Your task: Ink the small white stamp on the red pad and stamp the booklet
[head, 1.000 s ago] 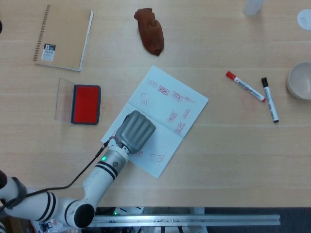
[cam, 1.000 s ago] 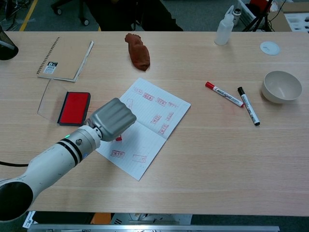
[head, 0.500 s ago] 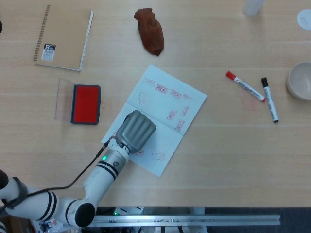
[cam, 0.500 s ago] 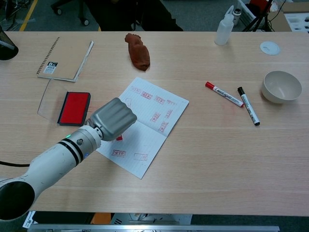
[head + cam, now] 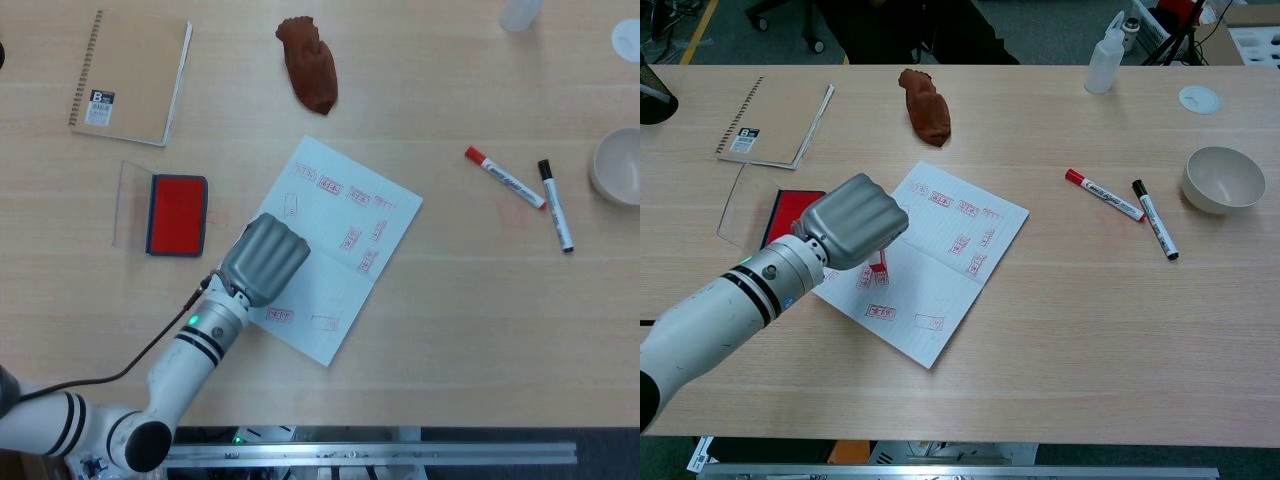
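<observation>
My left hand (image 5: 265, 258) hangs over the left edge of the open white booklet (image 5: 340, 255), its fingers curled around the small white stamp. In the chest view the stamp (image 5: 878, 264) pokes out below the left hand (image 5: 850, 220), its red face just above the booklet (image 5: 945, 275). Several red prints mark both pages. The red ink pad (image 5: 177, 214) lies open to the left of the booklet. In the chest view the hand covers part of the red ink pad (image 5: 780, 212). My right hand is in neither view.
A spiral notebook (image 5: 130, 75) lies at the back left and a brown cloth (image 5: 308, 65) behind the booklet. To the right are a red marker (image 5: 503, 177), a black marker (image 5: 556, 205) and a bowl (image 5: 620, 165). A bottle (image 5: 1103, 60) stands at the back right.
My left hand has risen off the page and moved left toward the pad, still holding the stamp. The booklet has shifted slightly.
</observation>
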You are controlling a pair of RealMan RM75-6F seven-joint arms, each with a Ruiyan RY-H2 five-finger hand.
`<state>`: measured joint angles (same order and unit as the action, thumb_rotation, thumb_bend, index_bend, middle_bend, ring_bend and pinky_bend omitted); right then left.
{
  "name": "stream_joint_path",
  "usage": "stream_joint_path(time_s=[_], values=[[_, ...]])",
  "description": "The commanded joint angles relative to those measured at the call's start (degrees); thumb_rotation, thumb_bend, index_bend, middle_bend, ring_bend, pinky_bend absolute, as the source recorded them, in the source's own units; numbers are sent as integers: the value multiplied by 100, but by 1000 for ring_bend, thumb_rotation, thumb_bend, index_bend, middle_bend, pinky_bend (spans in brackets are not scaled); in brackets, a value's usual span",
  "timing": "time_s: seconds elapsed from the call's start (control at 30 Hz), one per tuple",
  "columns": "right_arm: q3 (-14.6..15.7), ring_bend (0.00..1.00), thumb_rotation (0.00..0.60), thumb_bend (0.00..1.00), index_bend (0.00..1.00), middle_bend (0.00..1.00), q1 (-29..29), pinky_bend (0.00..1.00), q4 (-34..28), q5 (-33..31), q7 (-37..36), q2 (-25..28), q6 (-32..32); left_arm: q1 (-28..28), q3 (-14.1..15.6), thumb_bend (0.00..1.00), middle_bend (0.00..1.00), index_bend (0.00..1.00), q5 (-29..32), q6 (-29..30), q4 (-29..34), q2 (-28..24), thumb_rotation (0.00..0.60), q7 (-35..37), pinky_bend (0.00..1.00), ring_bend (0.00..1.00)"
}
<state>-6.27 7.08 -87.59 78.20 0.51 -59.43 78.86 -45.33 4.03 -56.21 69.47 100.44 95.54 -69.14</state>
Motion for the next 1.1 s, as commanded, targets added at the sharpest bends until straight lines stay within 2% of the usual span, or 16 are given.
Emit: stream_joint_path(time_s=[0.03,0.27,0.6,1.1], values=[[-2,253,600,203,197,316,4,373,-12,9,2,-1,1,43,2,278,1000,597,-125,86,106,-216,600,91,1000,1000],[0,253,600,203,197,316,20,373,-62,54,38,-19,10,173,-14,278,1000,592,-275,51,-87,-379,600,526,1000,1000],[3,253,600,202,197,316,6,373,-108,54,78,-4,29,138,-314,278,1000,581,-104,-196,-604,-279,600,813,1000,1000],[-6,253,600,203,197,316,45,373,-131,36,143,-22,-23,41,-606,277,1000,558,174,-702,-1798,227,600,1270,1000,1000]])
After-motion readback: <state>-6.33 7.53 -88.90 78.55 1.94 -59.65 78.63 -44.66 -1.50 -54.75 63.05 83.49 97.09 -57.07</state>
